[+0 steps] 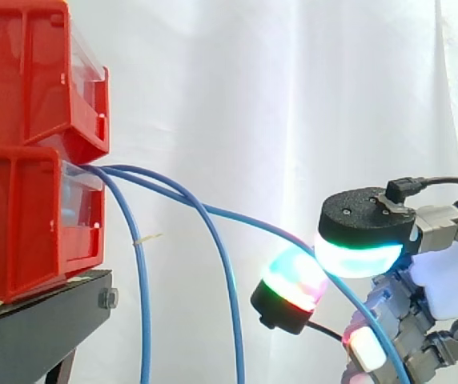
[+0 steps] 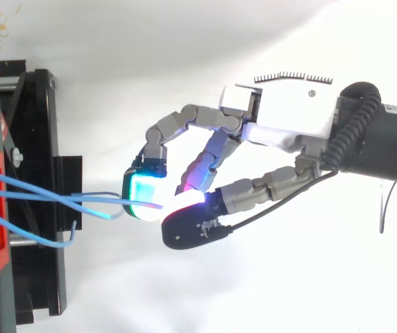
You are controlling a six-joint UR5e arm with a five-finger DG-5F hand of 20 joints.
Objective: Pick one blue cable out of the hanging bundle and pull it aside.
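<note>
Close side camera looks level, top camera down; both share blue cables (image 1: 142,288).

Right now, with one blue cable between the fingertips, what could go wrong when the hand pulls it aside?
The blue cable is held only between the hand's fingertips, so it might slip out. It leaves the red bin with two other hanging cables and crosses one; pulling might drag them along.

Lower ends of blue cables (image 1: 143,320) below the side view's bottom edge
</note>
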